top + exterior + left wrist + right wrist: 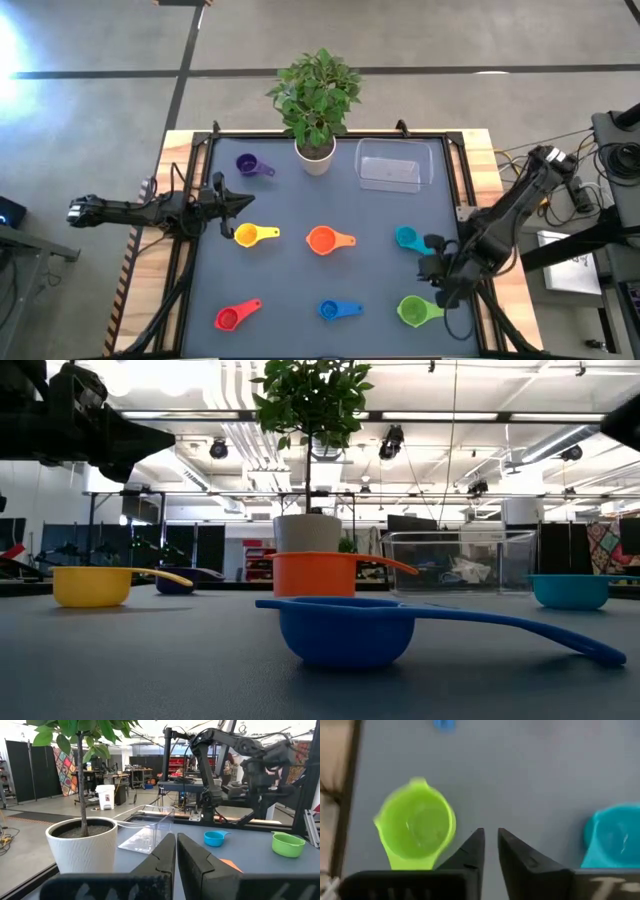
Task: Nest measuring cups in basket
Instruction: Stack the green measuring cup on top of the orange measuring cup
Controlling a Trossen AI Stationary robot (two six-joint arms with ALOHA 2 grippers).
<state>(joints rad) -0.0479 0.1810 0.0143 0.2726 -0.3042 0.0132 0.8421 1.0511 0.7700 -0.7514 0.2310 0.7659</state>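
Note:
Seven measuring cups rest on their bases on the dark mat: purple [248,165], yellow [247,235], orange [323,240], teal [405,237], red [229,319], blue [331,310] and green [413,311]. The clear basket [389,165] stands at the far side, beside the white plant pot [315,158]. My left gripper [243,203] hovers level just beyond the yellow cup, shut, pointing toward the table's right. My right gripper [490,837] points down over bare mat between the green cup [416,825] and the teal cup [615,837], its fingers a narrow gap apart.
A black frame [455,170] rims the mat, and the wooden table edge [500,170] lies outside it. The leafy plant [315,90] rises high above its pot. In the low view the blue cup [345,630] stands nearest, its handle toward the right.

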